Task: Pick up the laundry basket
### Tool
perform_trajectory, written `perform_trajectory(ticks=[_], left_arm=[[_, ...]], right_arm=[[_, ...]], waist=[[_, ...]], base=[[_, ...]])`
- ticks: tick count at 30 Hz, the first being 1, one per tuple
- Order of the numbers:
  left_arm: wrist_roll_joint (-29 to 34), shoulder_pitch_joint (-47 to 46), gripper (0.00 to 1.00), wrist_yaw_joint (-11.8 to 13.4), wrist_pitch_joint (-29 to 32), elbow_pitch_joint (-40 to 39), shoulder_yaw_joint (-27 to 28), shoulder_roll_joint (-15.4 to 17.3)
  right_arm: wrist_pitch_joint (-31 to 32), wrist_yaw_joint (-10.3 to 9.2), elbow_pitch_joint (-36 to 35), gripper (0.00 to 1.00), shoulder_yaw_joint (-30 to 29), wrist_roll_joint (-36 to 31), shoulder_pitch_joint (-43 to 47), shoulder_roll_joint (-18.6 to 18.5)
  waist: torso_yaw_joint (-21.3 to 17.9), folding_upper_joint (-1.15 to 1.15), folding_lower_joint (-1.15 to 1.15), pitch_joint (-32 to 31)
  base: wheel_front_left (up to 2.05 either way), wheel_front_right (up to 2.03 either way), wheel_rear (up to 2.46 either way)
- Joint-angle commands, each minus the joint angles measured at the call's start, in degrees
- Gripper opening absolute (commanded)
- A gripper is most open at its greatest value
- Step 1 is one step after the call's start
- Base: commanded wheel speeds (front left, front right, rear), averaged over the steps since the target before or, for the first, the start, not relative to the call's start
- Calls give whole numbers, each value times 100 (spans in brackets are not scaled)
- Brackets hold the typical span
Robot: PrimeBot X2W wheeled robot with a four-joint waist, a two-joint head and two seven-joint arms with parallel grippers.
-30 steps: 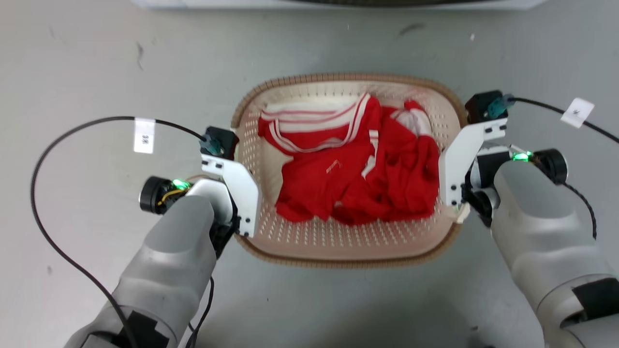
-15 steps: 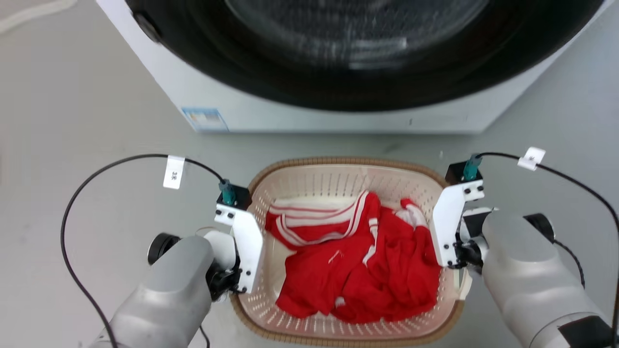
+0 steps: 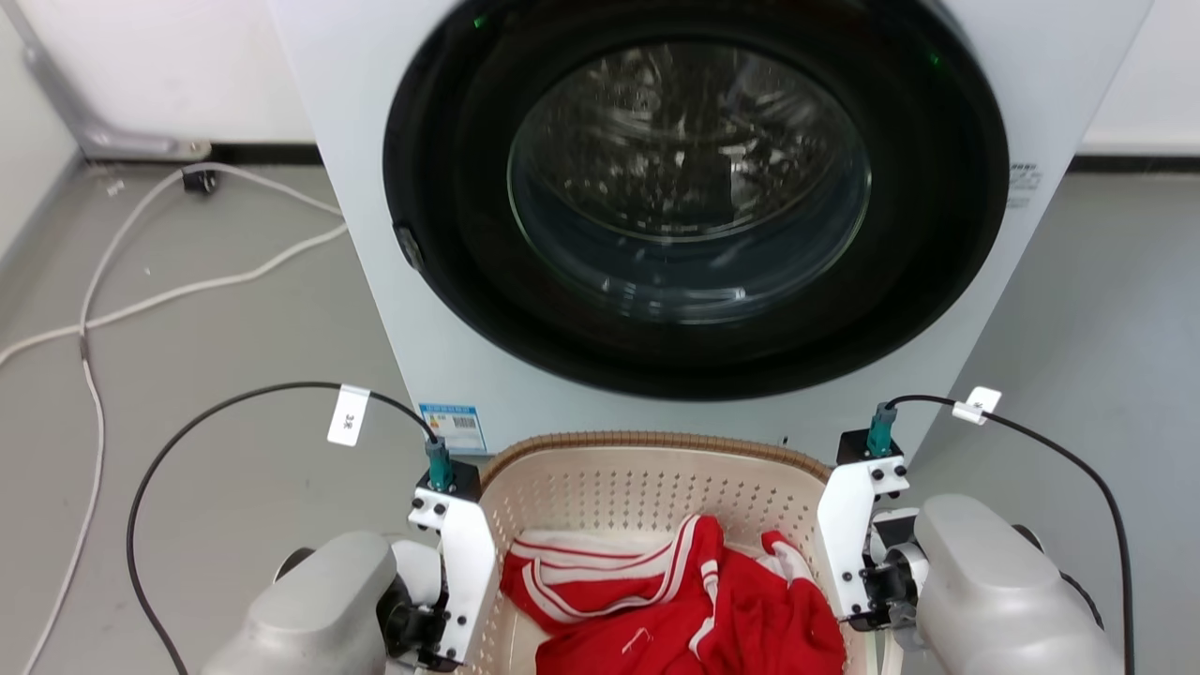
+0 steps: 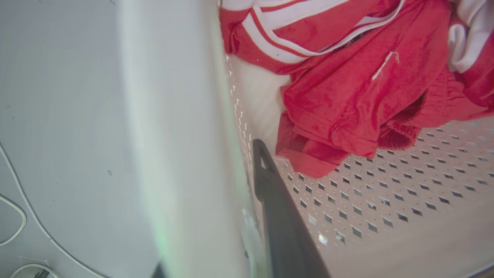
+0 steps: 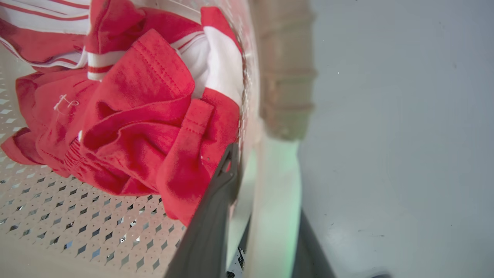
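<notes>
We see the laundry basket (image 3: 656, 487) low in the middle of the head view, directly in front of the washing machine (image 3: 356, 281), with its brown woven-look rim (image 3: 647, 439) towards the machine's lower front panel; we cannot tell whether its base touches the floor. Inside it lies crumpled red clothing with white stripes (image 3: 675, 609), heaped on the perforated bottom and pressed against the right-hand wall.

The basket sits between the two arms. In the left wrist view the left gripper (image 4: 231, 216) straddles the basket's left side; one dark finger (image 4: 278, 216) lies flat against the inner face of the wall, just beside the red cloth but apart from it, while the other is a dark sliver at the bottom edge outside the pale handle; we read this pincer as clenched on the basket's side. In the right wrist view the right gripper (image 5: 266, 185) likewise grasps the opposite side; its inner finger (image 5: 216, 208) touches the red clothing and the wall, the outer finger sits outside the white handle, and the brown rim runs above them.

Further out, the machine's round dark door (image 3: 694, 187) has a glass centre and a blue sticker (image 3: 453, 427) sits at the lower left of its white front; white cables (image 3: 141, 300) trail over the grey floor (image 3: 234, 487) on the left.
</notes>
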Motion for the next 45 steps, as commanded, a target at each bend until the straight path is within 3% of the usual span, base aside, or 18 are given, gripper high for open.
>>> perform_trajectory(ticks=[1,19,45], left_arm=[[-3,105,0,-41,60,-31,-108,82],[-632,311,0,-50,507,-123,-632,199],[-1023,-57,0,-52,624,-88,-1001,238]], right_arm=[[95,19,-75,0,129,16,57,-79],[847,44,-259,0,890,537,296,-66],[789,44,16,0,956,735,-181,-60]], waist=[[17,0,2,-209],[-117,0,2,-630],[-242,0,2,-487]], base=[[0,0,0],[0,0,0],[0,0,0]])
